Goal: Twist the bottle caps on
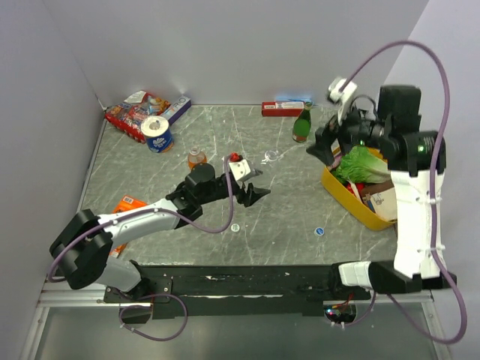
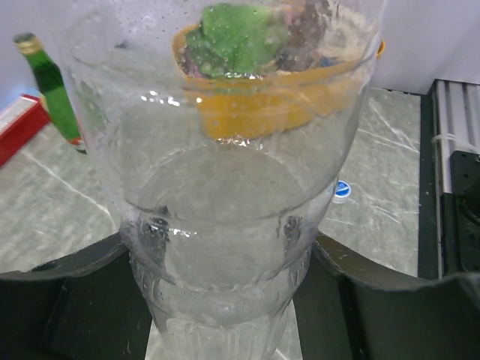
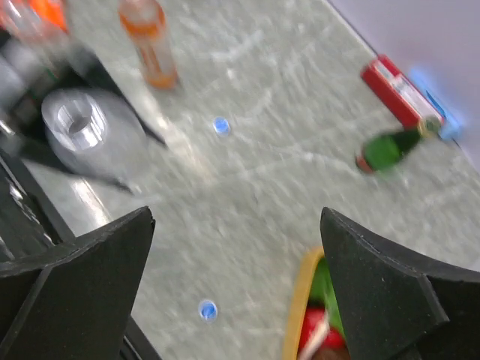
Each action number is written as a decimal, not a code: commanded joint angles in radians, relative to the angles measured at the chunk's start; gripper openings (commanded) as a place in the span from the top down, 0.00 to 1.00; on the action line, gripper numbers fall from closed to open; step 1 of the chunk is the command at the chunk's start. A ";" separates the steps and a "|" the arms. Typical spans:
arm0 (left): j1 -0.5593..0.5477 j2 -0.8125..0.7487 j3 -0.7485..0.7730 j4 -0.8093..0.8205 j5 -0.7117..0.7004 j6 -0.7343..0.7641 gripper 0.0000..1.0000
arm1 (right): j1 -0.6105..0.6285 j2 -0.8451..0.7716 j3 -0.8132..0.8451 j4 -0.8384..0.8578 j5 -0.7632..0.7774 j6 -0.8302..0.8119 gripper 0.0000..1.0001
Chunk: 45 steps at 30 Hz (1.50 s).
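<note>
Two blue bottle caps [image 1: 319, 232] lay flat on the marbled table [image 1: 150, 187]. One was just left of the yellow basket [image 1: 337, 189]. The other cap [image 1: 235, 227] was paler in the top view and sat farther left of the basket, well apart from the first.

One orange bottle [image 1: 196, 157] stood upright, its long axis vertical, well to the left of the basket. It had an orange label and orange drink inside. Whether its neck carried a cap could not be told.

Between that bottle and the basket, the left gripper [image 1: 253, 193] was clamped on a clear bottle [image 2: 225, 210], its fingers pressing the ribbed part of the body. The bottle's threaded mouth was uncapped and faced the right wrist camera. In the left wrist view the basket showed through the bottle's droplet-speckled wall.

The basket held a head of lettuce [image 1: 364, 163], something red and some pale packets.

The right gripper [image 3: 236, 214] hung above the basket's left rim with its fingers spread wide and nothing between them.

A green bottle [image 1: 301, 124] stood upright behind the basket, towards the back wall.
</note>
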 commanded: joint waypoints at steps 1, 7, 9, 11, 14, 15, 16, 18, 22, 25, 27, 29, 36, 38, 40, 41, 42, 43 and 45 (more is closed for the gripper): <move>-0.005 -0.081 -0.026 0.034 -0.040 0.059 0.99 | -0.001 -0.038 -0.201 -0.079 0.031 -0.305 0.08; -0.001 -0.144 -0.037 -0.033 -0.099 0.039 0.99 | -0.004 -0.090 -0.587 -0.284 0.139 -0.947 0.27; 0.001 -0.156 -0.038 -0.049 -0.097 0.013 0.99 | -0.004 -0.180 -0.821 -0.177 0.208 -1.148 0.25; 0.001 -0.161 -0.035 -0.067 -0.097 -0.010 0.99 | -0.004 -0.305 -1.033 -0.036 0.240 -1.290 0.24; 0.002 -0.160 -0.021 -0.101 -0.086 -0.034 0.99 | -0.001 -0.366 -1.190 0.055 0.236 -1.453 0.23; 0.001 -0.158 -0.017 -0.109 -0.085 -0.034 0.99 | -0.003 -0.347 -1.209 0.058 0.231 -1.487 0.24; 0.001 -0.158 -0.014 -0.113 -0.085 -0.071 0.99 | -0.001 -0.328 -1.221 0.060 0.230 -1.498 0.25; 0.001 -0.156 -0.009 -0.129 -0.083 -0.082 0.99 | -0.003 -0.265 -1.244 0.072 0.236 -1.512 0.28; 0.001 -0.144 0.016 -0.159 -0.080 -0.096 0.99 | -0.003 -0.187 -1.270 0.147 0.259 -1.493 0.31; 0.001 -0.129 0.034 -0.172 -0.080 -0.107 0.99 | -0.006 -0.133 -1.266 0.162 0.262 -1.495 0.35; 0.001 -0.115 0.042 -0.176 -0.077 -0.111 0.99 | -0.009 -0.112 -1.272 0.176 0.270 -1.501 0.37; 0.001 -0.100 0.062 -0.188 -0.073 -0.105 0.99 | -0.015 -0.104 -1.287 0.207 0.270 -1.512 0.37; -0.001 -0.071 0.115 -0.225 -0.076 -0.096 0.99 | -0.040 -0.052 -1.310 0.242 0.285 -1.536 0.39; 0.001 -0.061 0.121 -0.224 -0.079 -0.096 0.99 | -0.046 -0.047 -1.319 0.242 0.290 -1.539 0.39; 0.001 -0.057 0.123 -0.224 -0.079 -0.097 0.99 | -0.053 -0.050 -1.330 0.256 0.297 -1.547 0.40; 0.001 -0.054 0.126 -0.228 -0.077 -0.099 0.99 | -0.058 -0.050 -1.338 0.261 0.302 -1.552 0.40; 0.001 -0.051 0.128 -0.227 -0.077 -0.100 0.99 | -0.061 -0.049 -1.341 0.270 0.305 -1.558 0.41; 0.001 -0.051 0.128 -0.228 -0.076 -0.100 0.99 | -0.066 -0.046 -1.344 0.274 0.310 -1.561 0.42; -0.001 -0.048 0.129 -0.227 -0.076 -0.102 0.99 | -0.073 -0.034 -1.344 0.287 0.316 -1.558 0.45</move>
